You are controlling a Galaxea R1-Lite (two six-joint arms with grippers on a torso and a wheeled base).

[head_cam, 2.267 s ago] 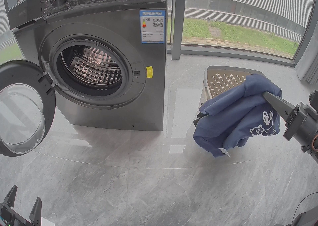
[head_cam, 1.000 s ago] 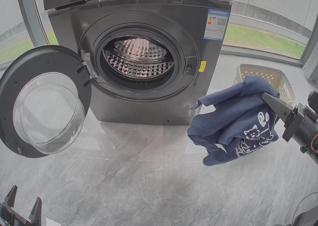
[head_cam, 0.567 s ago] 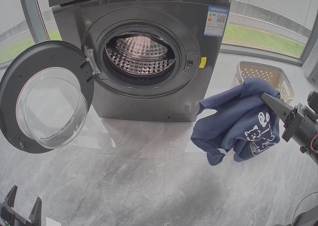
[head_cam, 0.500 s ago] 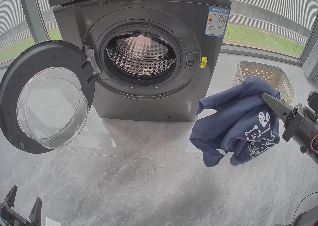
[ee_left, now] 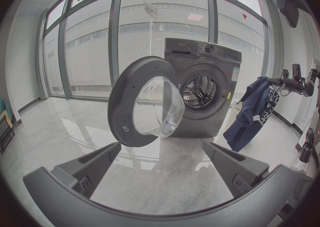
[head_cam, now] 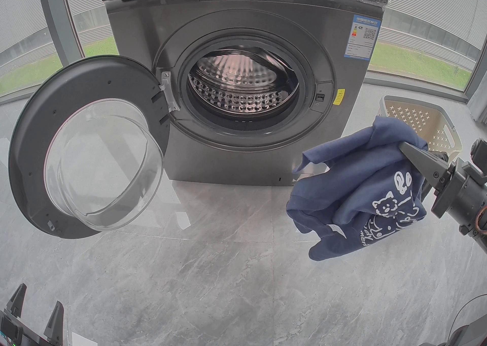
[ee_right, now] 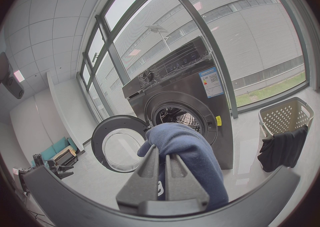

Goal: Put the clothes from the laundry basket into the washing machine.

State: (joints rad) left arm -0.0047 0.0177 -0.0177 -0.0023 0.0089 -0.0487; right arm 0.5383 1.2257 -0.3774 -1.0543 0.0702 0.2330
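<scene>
My right end effector point(head_cam: 406, 147) is clamped on a blue sweatshirt point(head_cam: 355, 189), which hangs in front of the washing machine point(head_cam: 152, 22), to the right of its drum point(head_cam: 242, 85). The open drum lies forward-left of my grip, and the right arm is nearer.

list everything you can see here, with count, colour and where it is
washing machine: one, dark grey, straight ahead
door: one, dark grey with clear bowl, swung open to the machine's left
laundry basket: one, beige, on floor right of machine
blue top: one, navy with white print, hanging from right gripper
black garment: one, black, draped over basket rim
left gripper: one, dark grey, low left, jaws open
right gripper: one, dark grey, before the basket, jaws shut on blue top
</scene>
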